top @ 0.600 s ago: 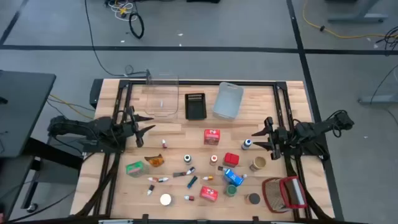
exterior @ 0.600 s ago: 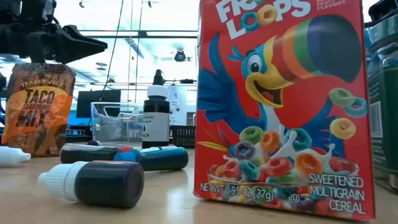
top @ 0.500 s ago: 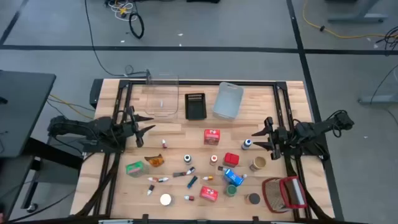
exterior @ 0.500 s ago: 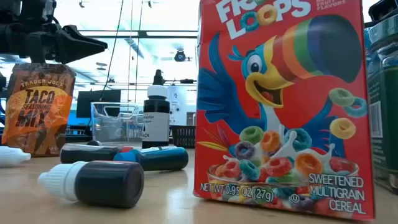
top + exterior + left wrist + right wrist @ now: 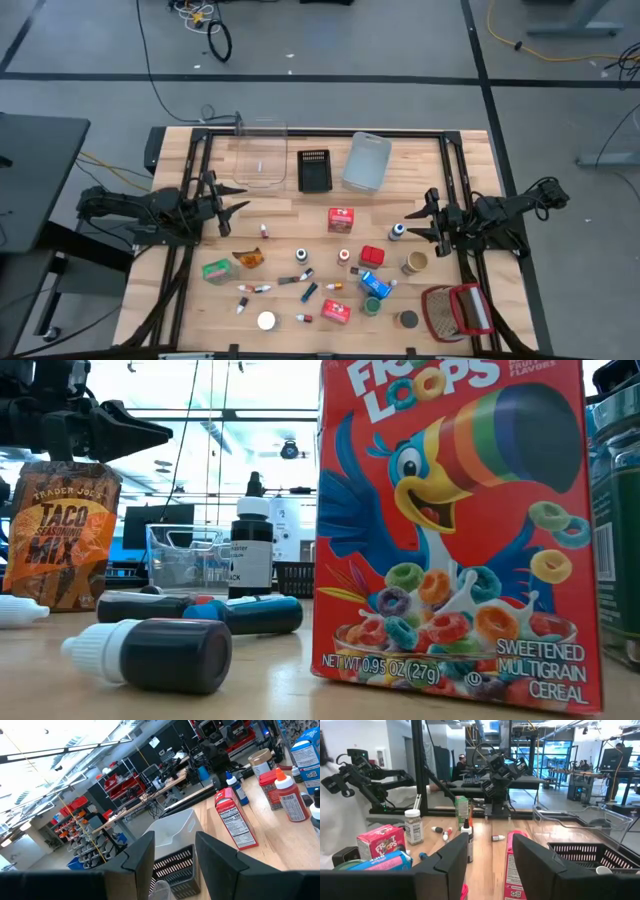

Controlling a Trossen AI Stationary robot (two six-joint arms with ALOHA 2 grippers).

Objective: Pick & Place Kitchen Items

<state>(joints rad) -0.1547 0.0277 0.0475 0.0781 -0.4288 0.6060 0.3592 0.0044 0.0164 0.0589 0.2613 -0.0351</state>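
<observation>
Wood table point(image 5: 470, 160) w/ lots of small food things spread over the near half. That is prob. so each arm can reach some.

Far left, the left gripper point(image 5: 236, 205) hangs over the table edge. Its fingers are apart w/ a clear gap and hold nothing. It points in at the middle, looks like it is waiting to start.

Just right of it, the green box point(image 5: 215, 270) and the orange taco bag point(image 5: 249, 258). Then little tubes point(image 5: 256, 289) lying flat, some w/ white caps, and a white lid point(image 5: 266, 321).

At the back are 3 bins in a row: clear bin point(image 5: 259, 158), black bin point(image 5: 314, 171), blue-grey bin point(image 5: 367, 163). They are prob. where things go. Nothing has been put away yet, I think.

In the middle, a red cereal box point(image 5: 341, 219) stands alone. Nearer is a 2nd red box point(image 5: 336, 312) w/ a bright bird on it, plus a blue box point(image 5: 374, 285).

The right gripper point(image 5: 413, 224) is also part open, empty, next to a blue-cap bottle point(image 5: 397, 233). Near it is a tan jar point(image 5: 416, 263). The red wire basket point(image 5: 455, 311) sits in the near right corner.
</observation>
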